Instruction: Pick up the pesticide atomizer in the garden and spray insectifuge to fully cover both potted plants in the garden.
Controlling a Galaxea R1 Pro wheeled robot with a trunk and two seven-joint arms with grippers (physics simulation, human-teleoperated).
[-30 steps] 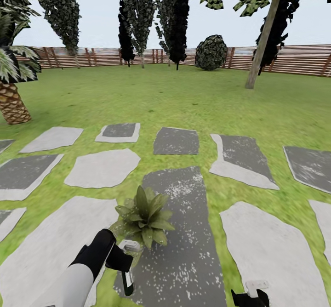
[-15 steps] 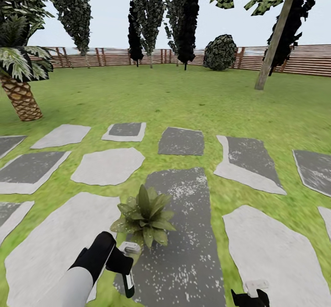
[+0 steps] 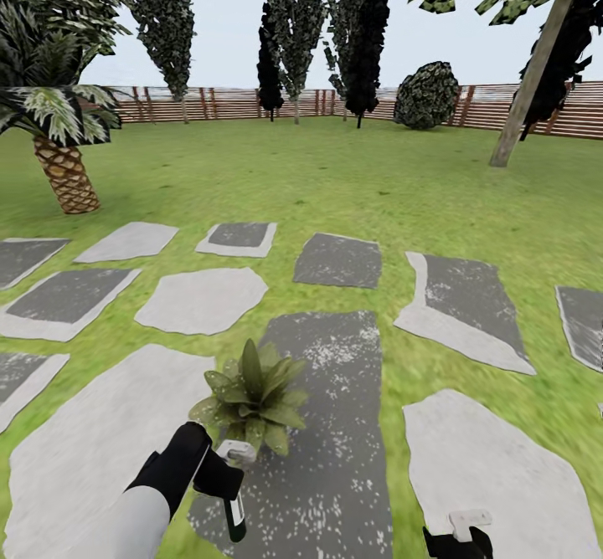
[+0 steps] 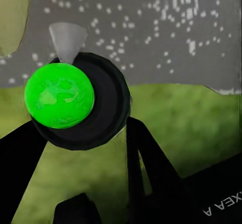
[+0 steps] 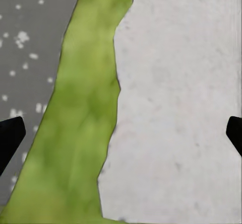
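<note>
Holding the pesticide atomizer point(image 3: 234, 492), the left tool point(image 3: 219, 477) hung low over the near end of a dark speckled stepping slab point(image 3: 322, 425), its fingers closed on the bottle. In the head view the bottle pointed down, dark with a white mark, and the left tool's pale piece sat just beside the foliage of a potted plant point(image 3: 249, 396). That plant, a rosette of pointed speckled green leaves, stood at the left edge of the same slab; its pot was hidden by the leaves.

Left wrist view: atomizer point(image 4: 80, 103) seen end-on as a dark round body with a bright green disc, a pale nozzle cone above it, black fingers point(image 4: 146, 168) along it, grass and the speckled slab beyond.

Right tool point(image 3: 456, 542): at the lower edge of the head view, over a pale slab point(image 3: 494, 475). Right wrist view: its black fingertips point(image 5: 9, 136) stood wide apart with nothing between them, above a grass strip point(image 5: 85, 113) between dark and pale slabs.

Surroundings: green lawn point(image 3: 335, 182), a palm point(image 3: 59, 141), tall dark trees, a brown slatted fence point(image 3: 226, 104).
</note>
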